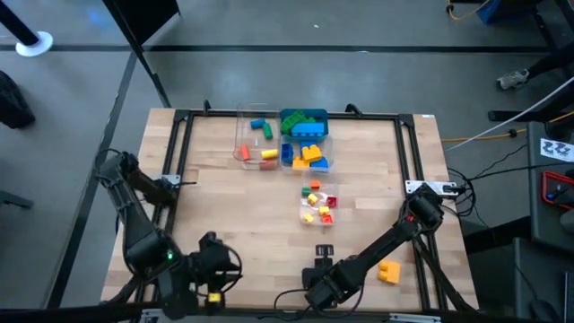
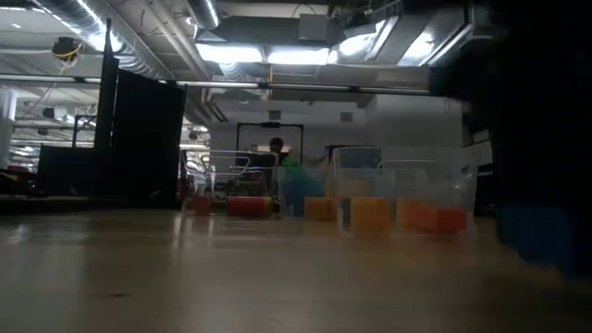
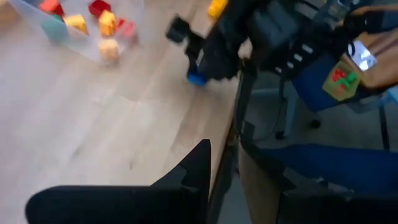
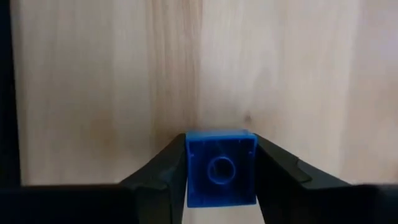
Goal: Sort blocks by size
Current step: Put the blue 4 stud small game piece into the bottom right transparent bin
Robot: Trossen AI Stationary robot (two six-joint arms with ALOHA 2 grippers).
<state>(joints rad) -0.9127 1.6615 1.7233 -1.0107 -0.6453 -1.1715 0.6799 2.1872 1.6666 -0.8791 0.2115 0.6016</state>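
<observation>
Right gripper (image 4: 221,171) is clamped on a small blue block (image 4: 221,167), one finger (image 4: 163,169) against each side, low over the wooden table (image 4: 99,74) at its near edge. An orange block (image 1: 388,272) lies just beside it, toward the right rail. Farther ahead stands a clear tub (image 1: 318,203) of small mixed blocks. Left gripper (image 1: 211,260) waits near the table's near-left corner, fingers nearly closed, empty.

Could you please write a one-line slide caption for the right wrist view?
Right claw closing its fingers on either side of a small blue block over the bare wooden table.
</observation>
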